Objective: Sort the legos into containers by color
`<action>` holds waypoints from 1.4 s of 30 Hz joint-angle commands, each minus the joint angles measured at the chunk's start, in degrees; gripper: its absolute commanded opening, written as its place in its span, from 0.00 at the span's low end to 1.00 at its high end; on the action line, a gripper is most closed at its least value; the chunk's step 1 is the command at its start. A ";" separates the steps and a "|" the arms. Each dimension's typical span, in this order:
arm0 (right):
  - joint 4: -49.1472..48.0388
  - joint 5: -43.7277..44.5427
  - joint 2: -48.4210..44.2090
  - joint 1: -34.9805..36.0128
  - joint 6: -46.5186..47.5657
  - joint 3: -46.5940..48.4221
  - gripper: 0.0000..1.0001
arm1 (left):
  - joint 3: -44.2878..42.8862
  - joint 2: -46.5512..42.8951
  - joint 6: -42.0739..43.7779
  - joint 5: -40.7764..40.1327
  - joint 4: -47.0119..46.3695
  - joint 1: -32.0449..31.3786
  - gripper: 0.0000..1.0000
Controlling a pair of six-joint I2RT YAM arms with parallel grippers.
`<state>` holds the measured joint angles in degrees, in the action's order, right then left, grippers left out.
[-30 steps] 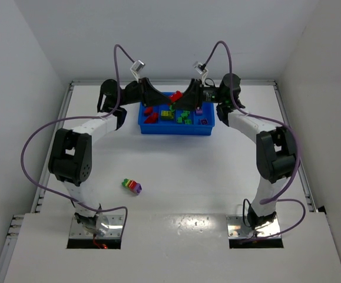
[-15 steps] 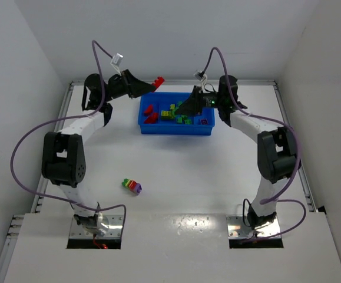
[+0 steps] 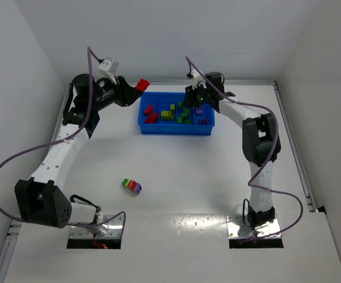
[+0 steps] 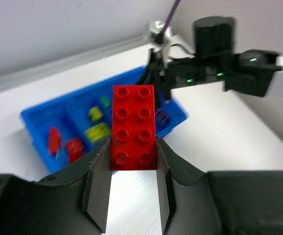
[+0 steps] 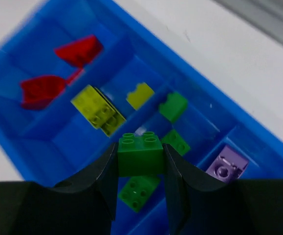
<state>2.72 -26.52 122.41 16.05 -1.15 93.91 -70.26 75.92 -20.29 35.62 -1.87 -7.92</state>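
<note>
My left gripper (image 3: pixel 136 88) is shut on a long red lego (image 3: pixel 142 85), held in the air just left of the blue tray's (image 3: pixel 176 129) back left corner. In the left wrist view the red lego (image 4: pixel 133 126) sticks out from between the fingers (image 4: pixel 98 171), with the tray (image 4: pixel 33 123) beyond it. My right gripper (image 3: pixel 189 99) is shut on a small green lego (image 5: pixel 140 153) above the tray's (image 5: pixel 195 83) green compartment. A multicolour stack (image 3: pixel 132 186) lies on the table at the near left.
From left to right the compartments hold red legos (image 5: pixel 77 51), yellow legos (image 5: pixel 98 110), green legos (image 5: pixel 174 105) and two purple legos (image 5: pixel 226 165). White walls stand close behind and beside the table.
The two grippers were together over the tray. My left one has swung left, clear of the tray, with the red lego. The right one stays over the tray with the green lego.
</note>
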 commanded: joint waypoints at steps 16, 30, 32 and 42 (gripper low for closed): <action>1.67 6.22 -11.80 1.17 1.59 -3.19 0.71 | -4.96 17.58 9.31 -13.11 10.39 -6.05 0.21; 13.63 -5.81 -35.48 -1.38 10.46 -21.03 0.77 | -24.21 39.56 9.84 -26.12 14.34 -7.19 0.56; 14.32 -7.13 -36.63 -1.38 9.85 -22.36 0.80 | -24.22 39.57 9.84 -26.12 14.35 -7.19 0.63; 18.82 -9.44 -36.01 6.60 8.63 -23.51 0.78 | -14.29 22.73 1.75 -18.04 7.21 -1.31 0.91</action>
<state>21.52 -34.98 86.50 18.06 8.25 70.22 -84.31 109.27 -14.37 14.74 9.74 -12.19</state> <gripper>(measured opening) 0.791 0.860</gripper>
